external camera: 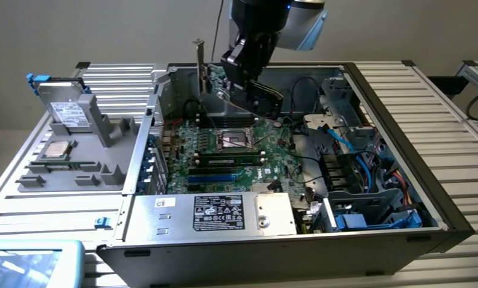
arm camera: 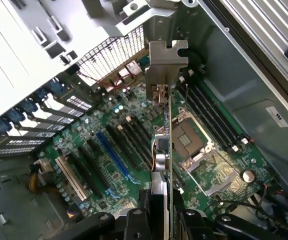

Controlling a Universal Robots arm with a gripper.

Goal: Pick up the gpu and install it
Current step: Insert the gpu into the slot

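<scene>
While the gripper pinches it from both sides, the gpu hangs inside the open case, above the motherboard and clear of it, not seated in any slot. Grip is closed on the card, with the jaws pressing its two flat faces.

Exterior view: card held on edge, faces upright. Long axis is roughly level, running from the gripper toward the exterior view's left. Metal bracket is at that far end, standing upright and sticking above the case rim. The card sits over the board, on the slot side of the CPU socket.

Wrist view: gpu seen edge-on as a thin line from the gripper straight out to the bracket. Bracket end points at the perforated rear wall. The card's line lies between the CPU socket and the black slots, with the blue slot further off on that side; its long axis is at a slant to those slots.

PSU is at the near end of the case. A drive stands in a rack outside the case, at the exterior view's left.
</scene>
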